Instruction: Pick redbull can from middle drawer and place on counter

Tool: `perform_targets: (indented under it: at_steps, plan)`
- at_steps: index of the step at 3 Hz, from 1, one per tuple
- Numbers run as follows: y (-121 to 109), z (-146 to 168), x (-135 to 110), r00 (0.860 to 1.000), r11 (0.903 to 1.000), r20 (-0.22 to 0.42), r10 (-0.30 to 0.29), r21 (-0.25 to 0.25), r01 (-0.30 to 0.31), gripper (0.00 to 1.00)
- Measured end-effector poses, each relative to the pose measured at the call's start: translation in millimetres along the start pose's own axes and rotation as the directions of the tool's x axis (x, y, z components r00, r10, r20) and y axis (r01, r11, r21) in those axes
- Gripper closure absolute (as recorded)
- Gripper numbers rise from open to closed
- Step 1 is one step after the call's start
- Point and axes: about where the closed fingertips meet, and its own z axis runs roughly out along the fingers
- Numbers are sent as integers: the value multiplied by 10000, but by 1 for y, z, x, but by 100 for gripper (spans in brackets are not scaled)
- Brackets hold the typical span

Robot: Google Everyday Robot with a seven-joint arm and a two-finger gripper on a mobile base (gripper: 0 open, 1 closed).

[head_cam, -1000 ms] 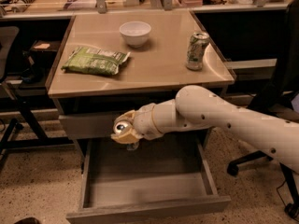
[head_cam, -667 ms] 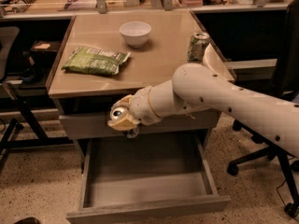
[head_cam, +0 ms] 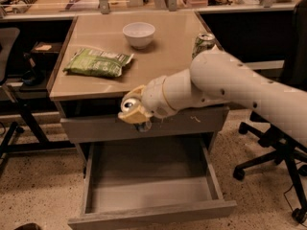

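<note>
My gripper (head_cam: 133, 110) is shut on the redbull can (head_cam: 128, 104), whose silver top faces the camera. It hangs in front of the counter's front edge, above the open middle drawer (head_cam: 151, 213), which has nothing in it. The can sits level with the beige counter (head_cam: 158, 56) edge, just in front of the upper drawer front with pale scratch marks (head_cam: 192, 121). My white arm reaches in from the right across the counter's right front corner.
On the counter lie a green chip bag (head_cam: 98, 62), a white bowl (head_cam: 139, 34) and a taller green-and-white can (head_cam: 203, 43) partly behind my arm. Office chairs stand at the right (head_cam: 283, 143) and left (head_cam: 9, 80). A desk with clutter runs along the back.
My gripper has lifted the can upward and a little right, from in front of the upper drawer front to the level of the counter edge. The arm has swung up over the counter corner.
</note>
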Motion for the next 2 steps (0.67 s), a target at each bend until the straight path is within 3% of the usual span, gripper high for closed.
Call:
perform_targets:
  at_steps: [1, 2]
  plan:
    - [-16, -39, -19, 9997, 9989, -220, -40, 464, 50, 100]
    - [-35, -66, -38, 9971, 9925, -544, -539, 1072, 595, 100]
